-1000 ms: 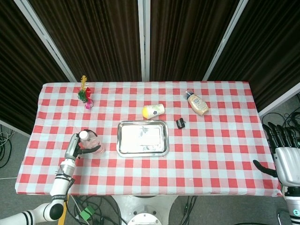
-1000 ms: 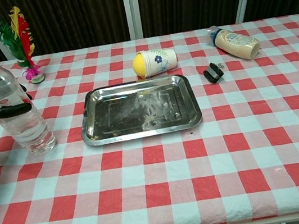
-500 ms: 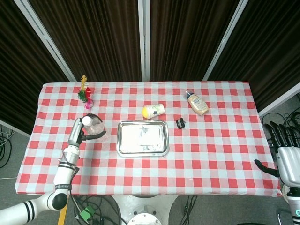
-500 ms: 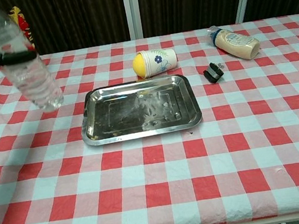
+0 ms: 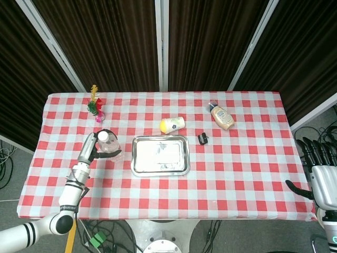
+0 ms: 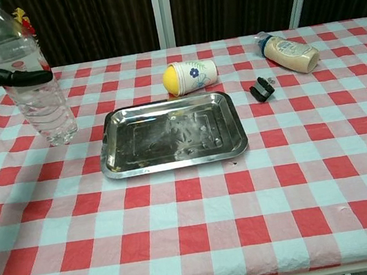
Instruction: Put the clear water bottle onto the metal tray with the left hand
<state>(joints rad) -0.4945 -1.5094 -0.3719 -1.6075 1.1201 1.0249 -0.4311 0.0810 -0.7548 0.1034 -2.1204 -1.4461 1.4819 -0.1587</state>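
My left hand (image 5: 93,148) grips the clear water bottle (image 6: 30,81) around its upper body, its dark fingers (image 6: 9,75) wrapped across the label. The bottle (image 5: 109,145) is upright, white cap on top, held just left of the metal tray (image 6: 175,160). In the head view the tray's rim (image 5: 159,172) lies at the table's middle, nothing on it. My right hand (image 5: 321,176) hangs beyond the table's right edge with fingers apart, holding nothing.
A yellow-and-white paper cup (image 5: 172,124) lies on its side behind the tray. A small black clip (image 5: 202,138) and a tipped sauce bottle (image 5: 222,116) lie to the right. A feathered shuttlecock toy (image 5: 96,108) stands at the back left.
The left hand lifted the bottle off the cloth and carried it right toward the tray; it now sits lower and more upright than half a second ago. The right hand stayed put.
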